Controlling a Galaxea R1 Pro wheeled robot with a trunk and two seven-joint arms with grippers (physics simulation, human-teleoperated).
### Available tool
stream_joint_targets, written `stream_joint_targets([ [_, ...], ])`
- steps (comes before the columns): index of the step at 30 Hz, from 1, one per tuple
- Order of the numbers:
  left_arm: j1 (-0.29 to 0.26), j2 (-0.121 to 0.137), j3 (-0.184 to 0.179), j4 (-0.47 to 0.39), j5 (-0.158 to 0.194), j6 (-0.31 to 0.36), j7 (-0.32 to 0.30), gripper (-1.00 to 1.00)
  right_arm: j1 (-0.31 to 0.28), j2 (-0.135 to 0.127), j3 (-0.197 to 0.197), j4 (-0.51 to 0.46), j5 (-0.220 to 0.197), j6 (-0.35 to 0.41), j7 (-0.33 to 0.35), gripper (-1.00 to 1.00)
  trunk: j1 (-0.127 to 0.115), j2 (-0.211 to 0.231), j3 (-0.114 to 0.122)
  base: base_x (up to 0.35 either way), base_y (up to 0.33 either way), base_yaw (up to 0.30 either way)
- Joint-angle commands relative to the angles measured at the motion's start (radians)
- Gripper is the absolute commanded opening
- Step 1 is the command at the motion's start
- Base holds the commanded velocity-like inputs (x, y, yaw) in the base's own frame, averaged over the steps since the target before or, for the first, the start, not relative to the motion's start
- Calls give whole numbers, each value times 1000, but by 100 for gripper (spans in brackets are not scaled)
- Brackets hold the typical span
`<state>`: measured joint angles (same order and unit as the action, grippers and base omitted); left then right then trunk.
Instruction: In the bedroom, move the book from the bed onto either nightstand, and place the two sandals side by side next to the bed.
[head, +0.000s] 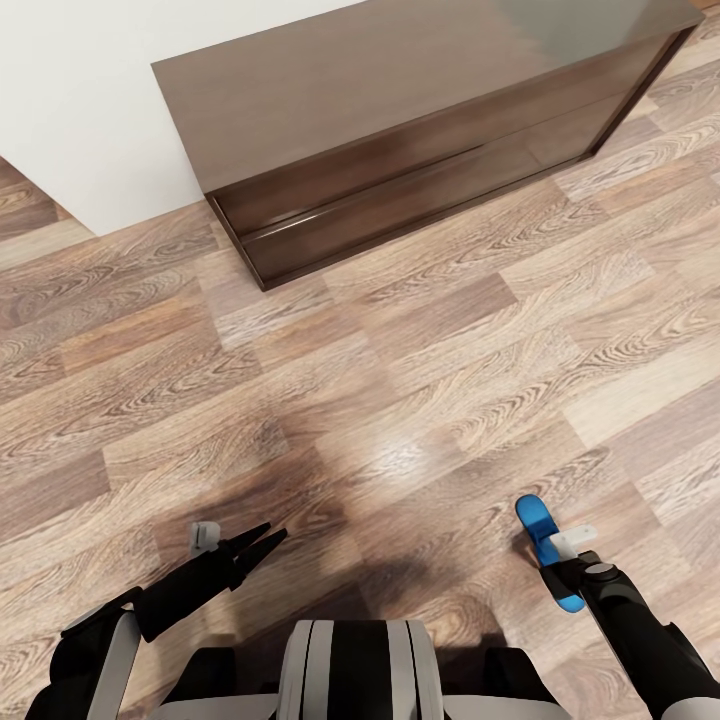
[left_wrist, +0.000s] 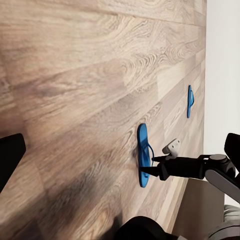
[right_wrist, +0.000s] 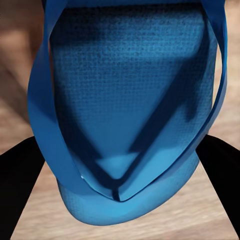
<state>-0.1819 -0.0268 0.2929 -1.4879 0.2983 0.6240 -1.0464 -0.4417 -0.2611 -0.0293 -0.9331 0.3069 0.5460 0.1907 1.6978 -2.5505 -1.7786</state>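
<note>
In the right wrist view one bright blue sandal (right_wrist: 125, 90) lies between my right gripper's black fingers (right_wrist: 20, 190), which press its toe end from both sides. In the head view the same sandal (head: 535, 520) is low over the wood floor at the lower right, with my right gripper (head: 563, 583) shut on its near end. I cannot tell whether it touches the floor. The left wrist view shows this sandal (left_wrist: 143, 147) and the second sandal (left_wrist: 190, 100) flat on the floor farther off. My left gripper (head: 268, 538) hangs open and empty at the lower left. The book is out of view.
A long low dark brown bench (head: 400, 110) stands ahead against a white wall (head: 80, 110). Bare wood-plank floor (head: 400, 380) stretches between it and my base.
</note>
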Motion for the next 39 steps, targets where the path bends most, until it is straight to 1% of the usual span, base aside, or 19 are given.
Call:
stream_joint_targets([
  [1,-1,-1,2,0,2,8,-3,100,0,0,-2,-1,6,4,9,-100,0,0,0,0,0,0],
  [6,-1,-1,2,0,2,8,3,100,0,0,-1,-2,6,4,9,-100,0,0,0,0,0,0],
  [11,-1,-1,1,0,2,8,41,100,0,0,-1,-2,6,4,8,-100,0,0,0,0,0,0],
  [12,0,-19,0,0,1,8,104,100,0,0,-1,-3,6,4,9,-100,-1,0,3,0,0,0],
  [17,-1,-19,-1,0,1,8,103,100,0,0,-1,-3,6,4,9,-100,-3,1,23,0,0,0],
  [25,-1,-19,-17,0,2,8,104,100,0,0,-1,-5,6,4,9,-100,-6,3,54,0,0,0],
  [39,-1,-17,-17,3,2,9,102,100,0,0,-1,-7,6,4,14,-100,-13,6,108,0,0,0],
])
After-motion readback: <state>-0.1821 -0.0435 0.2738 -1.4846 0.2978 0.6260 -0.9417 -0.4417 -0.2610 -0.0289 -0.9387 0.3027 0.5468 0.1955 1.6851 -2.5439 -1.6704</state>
